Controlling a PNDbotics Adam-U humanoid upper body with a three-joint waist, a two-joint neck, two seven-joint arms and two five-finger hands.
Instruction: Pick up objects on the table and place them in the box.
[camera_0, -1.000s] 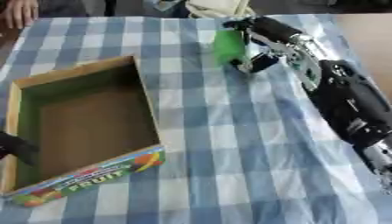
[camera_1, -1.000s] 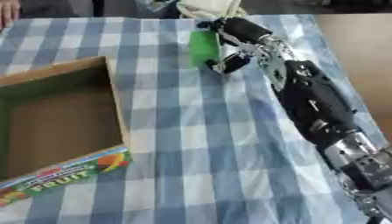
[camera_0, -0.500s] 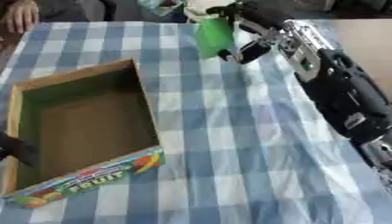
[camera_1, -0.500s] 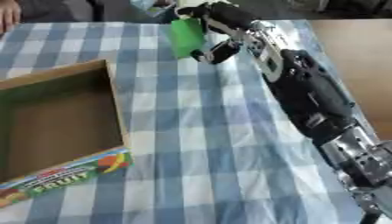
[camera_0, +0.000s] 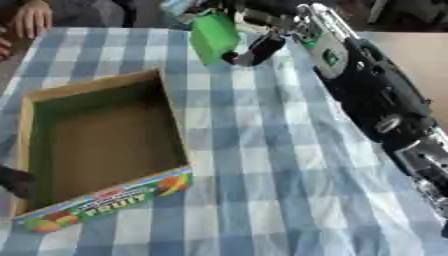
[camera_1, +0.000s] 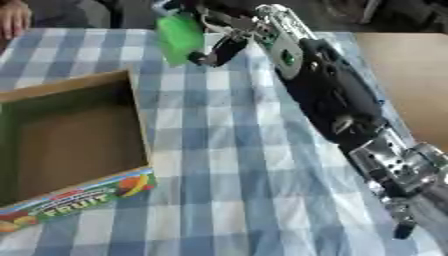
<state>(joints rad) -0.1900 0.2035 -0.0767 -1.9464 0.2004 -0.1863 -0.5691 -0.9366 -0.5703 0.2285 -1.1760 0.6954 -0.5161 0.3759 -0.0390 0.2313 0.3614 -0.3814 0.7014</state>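
My right hand (camera_0: 254, 30) reaches in from the right and is shut on a green box-shaped object (camera_0: 213, 37), which it holds in the air above the far middle of the table. The open cardboard box (camera_0: 101, 150) lies at the left, its inside bare, with a colourful fruit label (camera_0: 114, 202) on its near wall. The held object is to the right of the box's far corner and above it. A dark part of my left hand (camera_0: 13, 179) shows at the left edge beside the box; its fingers are cut off by the edge.
A blue and white checked cloth (camera_0: 262, 190) covers the table. A person's hand (camera_0: 33, 17) rests at the far left edge, apart from the task's things. Bare tan tabletop (camera_1: 407, 75) shows at the right.
My right hand has lifted the green object off the cloth and carried it left, toward the box. The view has also shifted a little.
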